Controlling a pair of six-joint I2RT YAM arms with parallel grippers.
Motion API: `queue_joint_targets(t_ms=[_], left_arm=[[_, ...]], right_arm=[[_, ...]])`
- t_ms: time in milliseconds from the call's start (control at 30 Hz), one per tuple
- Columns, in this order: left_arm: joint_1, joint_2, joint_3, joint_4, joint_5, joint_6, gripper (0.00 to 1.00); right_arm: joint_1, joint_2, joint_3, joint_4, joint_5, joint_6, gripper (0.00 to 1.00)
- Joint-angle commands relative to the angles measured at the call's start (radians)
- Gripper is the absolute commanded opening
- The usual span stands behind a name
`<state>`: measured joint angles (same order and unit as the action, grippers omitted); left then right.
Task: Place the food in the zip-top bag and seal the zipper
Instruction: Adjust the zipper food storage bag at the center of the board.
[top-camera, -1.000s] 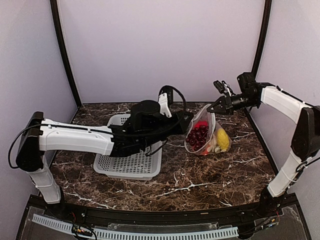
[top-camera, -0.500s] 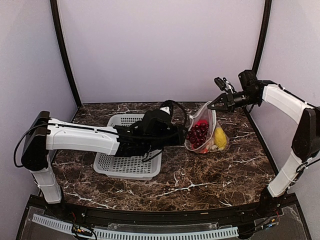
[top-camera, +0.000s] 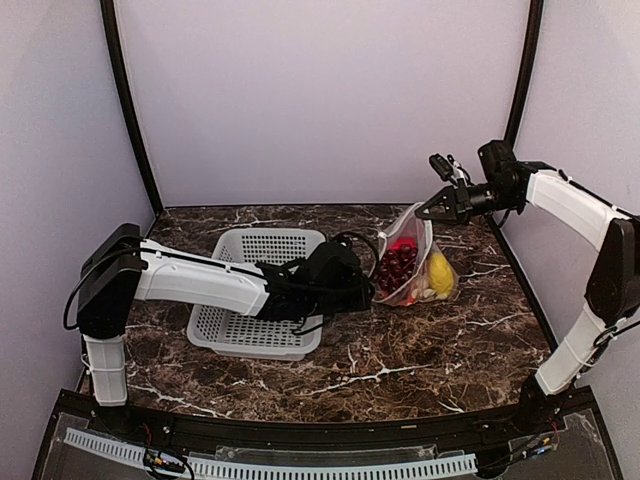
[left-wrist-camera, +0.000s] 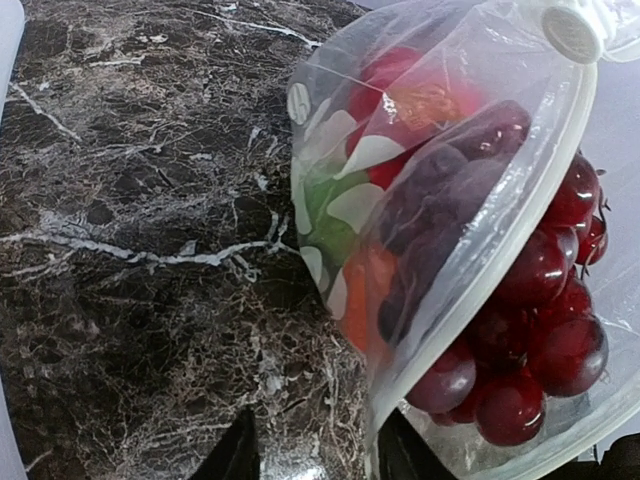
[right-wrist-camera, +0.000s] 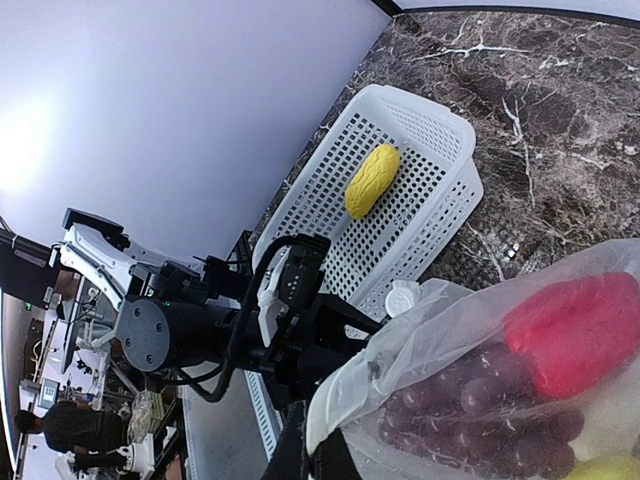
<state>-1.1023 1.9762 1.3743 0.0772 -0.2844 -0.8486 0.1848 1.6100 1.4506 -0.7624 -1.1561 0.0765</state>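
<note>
Closest to me, the left arm (top-camera: 200, 285) reaches from its base across the grey basket (top-camera: 250, 335). The basket is a rectangular plastic tub with perforated walls and floor, sitting on the dark table (top-camera: 420, 350), which has a brown marble pattern with white veins. From the right wrist view I can see 1 knobbly yellow corn piece (right-wrist-camera: 372, 180) lying on the basket floor.

Just past the basket, the left gripper (top-camera: 370, 278) sits low by the table, right beside the zip-top bag (top-camera: 415, 270). In its wrist view the 2 dark fingertips (left-wrist-camera: 240, 452) are apart with bare marble between them, and the bag's edge is next to the right one. They hold nothing.

The bag is thin, clear, floppy film printed with white dots. It rests on the table right of the basket, bulging at the bottom and narrowing to a peak at the top. Inside are glossy dark red grapes (left-wrist-camera: 540, 300), a smooth red pepper (right-wrist-camera: 585, 335), a yellow piece (top-camera: 441, 272), and some orange and green behind the film. A thicker clear strip, the zipper (left-wrist-camera: 500, 240), curves along the mouth edge. I cannot tell whether it is pressed together.

Farthest back, the right gripper (top-camera: 430, 210) has its fingers pinched together on the bag's top edge and holds that peak up off the table.
</note>
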Motion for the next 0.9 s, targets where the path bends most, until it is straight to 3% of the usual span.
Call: queue_joint_targets(t_ms=[0, 67, 133, 233, 300, 400, 500, 600, 667, 867], left_arm=[[0.012, 0.011, 0.022, 0.026, 0.048, -0.029, 0.28], [0.017, 0.016, 0.018, 0.054, 0.061, -0.027, 0.12], [0.024, 0.014, 0.012, 0.089, 0.072, -0.020, 0.02], [0.035, -0.017, 0.033, 0.107, 0.106, 0.005, 0.01], [0.024, -0.076, 0.069, 0.095, 0.118, 0.042, 0.01], [-0.040, -0.147, 0.165, -0.017, -0.042, 0.185, 0.01], [-0.050, -0.169, 0.179, -0.053, -0.053, 0.182, 0.01], [-0.052, -0.157, 0.173, -0.043, -0.081, 0.192, 0.01], [-0.023, -0.122, 0.190, -0.068, 0.005, 0.162, 0.01], [0.005, -0.048, 0.245, -0.054, 0.035, 0.192, 0.01]], right_arm=[[-0.004, -0.037, -0.012, 0.052, -0.056, 0.004, 0.00], [-0.004, -0.032, -0.018, 0.056, -0.054, 0.005, 0.00], [-0.004, -0.029, -0.021, 0.058, -0.044, 0.003, 0.00], [-0.004, -0.024, -0.004, 0.033, 0.014, -0.013, 0.00], [0.001, -0.023, 0.062, -0.057, 0.205, -0.082, 0.00], [0.014, -0.041, 0.083, -0.088, 0.586, -0.147, 0.00], [0.018, -0.010, 0.132, -0.156, 0.788, -0.206, 0.00], [0.020, -0.018, 0.130, -0.185, 0.771, -0.230, 0.00], [0.026, -0.022, 0.123, -0.186, 0.749, -0.219, 0.00], [0.025, -0.045, 0.177, -0.182, 0.689, -0.218, 0.00]])
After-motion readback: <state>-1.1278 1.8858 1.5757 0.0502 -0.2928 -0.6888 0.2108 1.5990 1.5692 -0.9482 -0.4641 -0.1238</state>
